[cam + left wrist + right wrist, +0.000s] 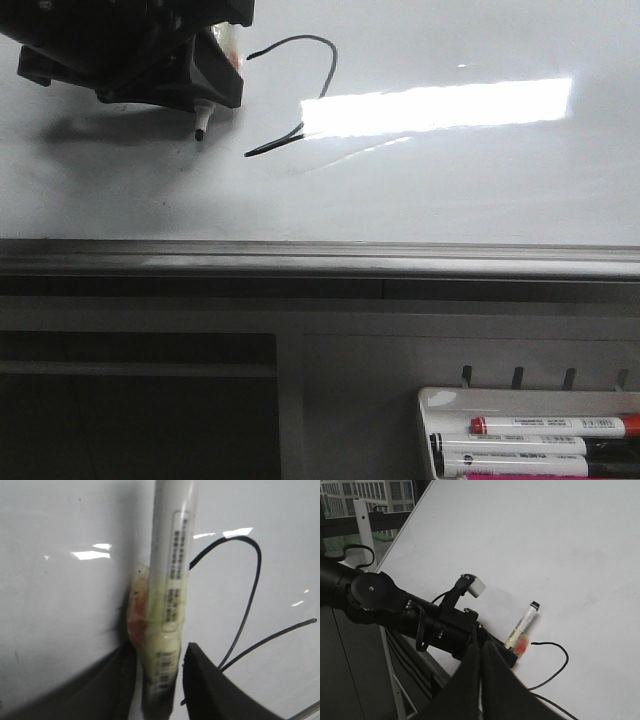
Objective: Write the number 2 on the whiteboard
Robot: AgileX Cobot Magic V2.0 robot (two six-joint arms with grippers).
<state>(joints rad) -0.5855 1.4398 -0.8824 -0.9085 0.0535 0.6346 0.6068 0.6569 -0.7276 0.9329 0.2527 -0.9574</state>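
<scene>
White marker [204,118] in left gripper [205,85], tip over large glossy whiteboard [450,190]; thin black hooked number 2 [315,85] just right of tip; marker tray [440,410] well before it.

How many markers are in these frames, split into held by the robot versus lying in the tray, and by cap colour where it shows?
Held in the left gripper: 1 marker, uncapped
In the marker tray, red cap: 1
In the tray, black cap: 2
Total: 4; a pink strip at the tray's bottom edge may be another.
</scene>
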